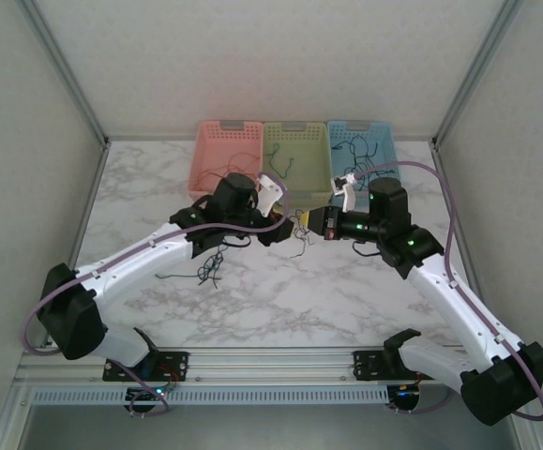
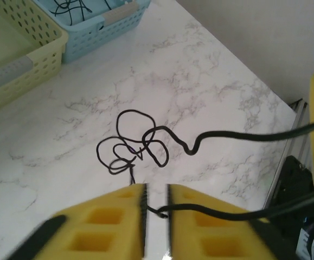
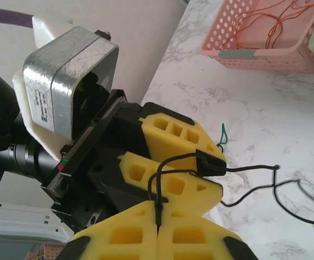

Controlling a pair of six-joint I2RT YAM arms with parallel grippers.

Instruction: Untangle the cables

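Right gripper [image 3: 158, 211] clamped tight on the black cable [image 3: 158, 187]; left gripper [image 2: 155, 190] is closing on the same strand right in front of it, loops hanging beyond its fingertips.

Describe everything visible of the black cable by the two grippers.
The black cable is a thin, flexible, matte wire. One stretch is pinched in the shut right gripper and, close by, runs between the left gripper's open fingers; the rest hangs in loose tangled loops above the marble table.
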